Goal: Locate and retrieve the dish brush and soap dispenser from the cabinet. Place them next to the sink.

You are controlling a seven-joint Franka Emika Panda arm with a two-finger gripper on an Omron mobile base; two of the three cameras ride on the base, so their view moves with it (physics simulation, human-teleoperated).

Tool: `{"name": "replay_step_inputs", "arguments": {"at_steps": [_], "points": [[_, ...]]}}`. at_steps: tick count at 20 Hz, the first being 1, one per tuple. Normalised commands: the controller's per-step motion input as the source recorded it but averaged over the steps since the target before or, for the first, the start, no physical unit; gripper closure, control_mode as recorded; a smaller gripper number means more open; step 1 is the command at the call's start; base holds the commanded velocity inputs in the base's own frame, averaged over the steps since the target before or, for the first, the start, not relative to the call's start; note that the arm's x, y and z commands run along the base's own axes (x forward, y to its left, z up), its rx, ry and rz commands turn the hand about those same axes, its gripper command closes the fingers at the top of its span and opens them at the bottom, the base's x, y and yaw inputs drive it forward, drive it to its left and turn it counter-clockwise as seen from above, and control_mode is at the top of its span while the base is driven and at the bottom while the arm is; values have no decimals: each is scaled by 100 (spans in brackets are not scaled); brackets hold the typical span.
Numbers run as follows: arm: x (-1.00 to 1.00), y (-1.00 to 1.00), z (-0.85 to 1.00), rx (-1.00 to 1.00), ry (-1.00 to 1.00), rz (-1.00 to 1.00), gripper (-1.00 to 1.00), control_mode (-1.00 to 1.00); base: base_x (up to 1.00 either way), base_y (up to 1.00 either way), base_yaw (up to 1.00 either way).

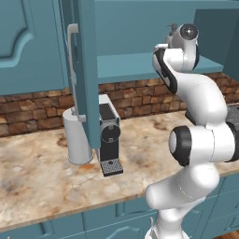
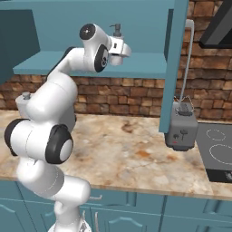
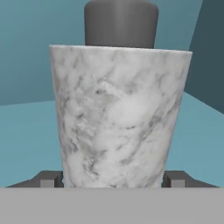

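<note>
Soap dispenser (image 3: 119,109) on cabinet (image 2: 108,70) shelf, between gripper (image 3: 113,178) tips; jaws apart either side, can't tell if gripping yet. Nothing by sink so far; brush not spotted. Both items left.

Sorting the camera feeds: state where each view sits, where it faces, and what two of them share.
Left base view: behind-left of the arm, facing the open cabinet and counter; arm at lower right.
Right base view: behind-right; arm at lower left, gripper at the cabinet shelf.
Hand view: along the fingertips, flanking the soap dispenser.
Shared: right base and hand views show the dispenser.
</note>
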Motion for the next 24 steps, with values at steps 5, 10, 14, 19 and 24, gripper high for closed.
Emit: {"name": "replay_step_inputs", "arguments": {"at_steps": [5, 10, 14, 19, 24], "points": [[-27, 7, -1, 0, -7, -3, 100, -100, 0, 0, 0], [-42, 16, 0, 0, -8, -5, 100, -100, 0, 0, 0], [-51, 28, 13, -3, 0, -8, 100, -100, 0, 0, 0], [-64, 12, 38, -5, 6, -5, 100, -100, 0, 0, 0], [-69, -2, 3, 0, 1, 2, 100, -100, 0, 0, 0]]}}
